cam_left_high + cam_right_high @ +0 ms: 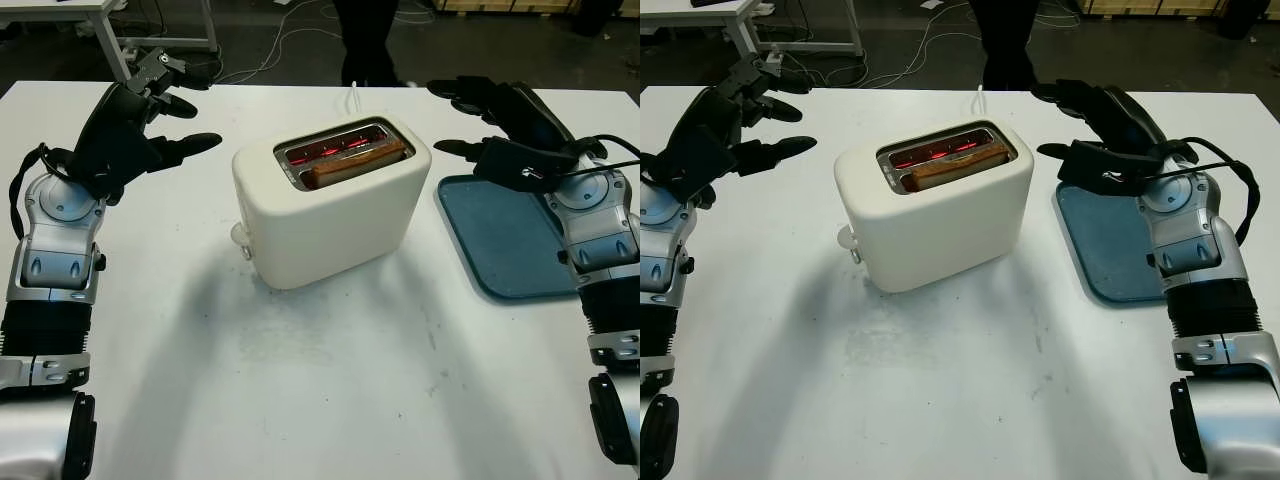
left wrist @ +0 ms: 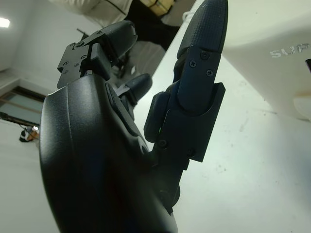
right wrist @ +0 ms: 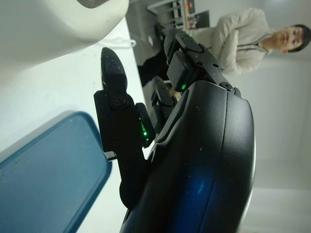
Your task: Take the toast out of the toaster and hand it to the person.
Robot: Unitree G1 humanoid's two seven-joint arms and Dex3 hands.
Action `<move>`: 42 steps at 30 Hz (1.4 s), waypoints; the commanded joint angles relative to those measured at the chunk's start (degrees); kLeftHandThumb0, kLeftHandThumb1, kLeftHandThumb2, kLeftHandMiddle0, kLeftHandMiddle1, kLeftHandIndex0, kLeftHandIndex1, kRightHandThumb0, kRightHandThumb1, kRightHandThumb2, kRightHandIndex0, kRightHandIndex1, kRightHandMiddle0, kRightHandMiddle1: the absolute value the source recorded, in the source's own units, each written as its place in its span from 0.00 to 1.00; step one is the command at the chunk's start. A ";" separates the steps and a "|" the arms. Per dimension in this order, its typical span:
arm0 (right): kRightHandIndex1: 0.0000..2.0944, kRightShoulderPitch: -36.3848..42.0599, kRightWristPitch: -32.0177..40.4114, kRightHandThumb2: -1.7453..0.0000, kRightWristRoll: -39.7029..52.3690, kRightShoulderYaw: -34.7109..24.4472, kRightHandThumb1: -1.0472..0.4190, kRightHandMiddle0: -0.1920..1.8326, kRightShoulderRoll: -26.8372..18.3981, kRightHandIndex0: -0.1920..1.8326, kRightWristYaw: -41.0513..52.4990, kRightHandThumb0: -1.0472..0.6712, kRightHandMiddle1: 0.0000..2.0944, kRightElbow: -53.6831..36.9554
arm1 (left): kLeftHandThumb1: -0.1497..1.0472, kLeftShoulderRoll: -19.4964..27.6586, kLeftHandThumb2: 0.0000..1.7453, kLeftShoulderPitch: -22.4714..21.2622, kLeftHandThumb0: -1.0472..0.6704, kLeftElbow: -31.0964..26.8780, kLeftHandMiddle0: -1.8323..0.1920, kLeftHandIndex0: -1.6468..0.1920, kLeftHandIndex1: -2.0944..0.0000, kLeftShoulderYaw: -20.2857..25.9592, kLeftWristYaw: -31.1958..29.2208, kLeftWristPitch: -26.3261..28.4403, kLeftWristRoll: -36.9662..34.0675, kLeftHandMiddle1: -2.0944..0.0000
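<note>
Pre-grasp: toast (image 1: pixel 355 161) sits in the toaster (image 1: pixel 330 200) slot, frame center. Our left hand (image 1: pixel 150 125) upper left, right hand (image 1: pixel 1105 135) upper right over tray (image 1: pixel 1110 245), both open, empty. Next we reach w/ one hand, pinch toast.
</note>
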 commanded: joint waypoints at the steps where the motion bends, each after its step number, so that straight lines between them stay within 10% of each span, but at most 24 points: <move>1: 0.01 -0.16 -1.56 0.93 -0.82 0.41 0.09 0.32 -0.77 0.32 -1.13 0.42 0.01 0.80 | 0.82 0.67 0.00 0.20 0.14 -0.23 0.91 0.90 0.46 -0.07 -0.55 -0.55 -0.38 0.40; 42: 0.01 -1.42 -5.08 0.96 0.85 -1.42 0.10 0.32 -0.77 0.33 -2.99 0.42 0.01 2.00 | 0.85 0.59 0.01 1.65 0.18 -0.30 0.91 0.90 0.47 0.31 0.34 -0.29 0.43 0.41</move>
